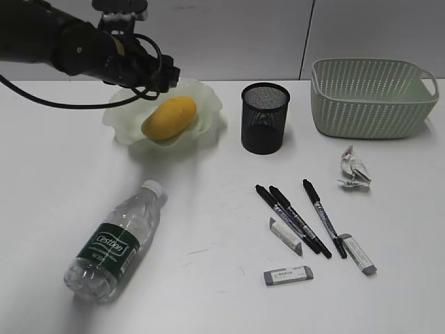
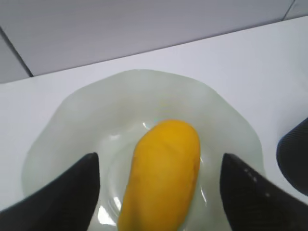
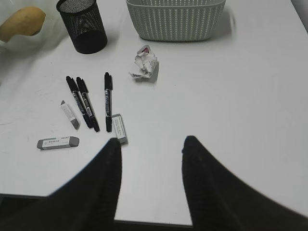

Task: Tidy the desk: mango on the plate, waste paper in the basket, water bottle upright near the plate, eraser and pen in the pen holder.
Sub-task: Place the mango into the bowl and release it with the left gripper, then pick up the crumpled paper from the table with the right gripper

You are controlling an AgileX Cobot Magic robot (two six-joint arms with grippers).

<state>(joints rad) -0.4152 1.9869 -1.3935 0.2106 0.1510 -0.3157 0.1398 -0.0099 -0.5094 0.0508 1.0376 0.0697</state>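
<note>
White desk (image 1: pixel 208 278) against a pale wall, contents as follows. Mango (image 1: pixel 169 117): lying in the plate (image 1: pixel 208 97), far left. Left gripper (image 2: pixel 159 192): hovering over the plate, fingers (image 2: pixel 62 192) spread wide either side of the fruit, not touching it. Step in hand, by judgement: releasing the mango; lift straight up so neither finger clips the fruit or drags the ruffled rim. Water bottle (image 1: pixel 115 240): on its side, near left, well apart from the plate. Waste paper (image 1: pixel 353 168): on the desk just before the basket (image 1: pixel 372 97). Three pens (image 1: pixel 306 217) and three erasers (image 1: pixel 288 275): loose, centre-right. Pen holder (image 1: pixel 265 117): upright beside the plate. Right gripper (image 3: pixel 151 159): parted, holding nothing, above the near edge.
</note>
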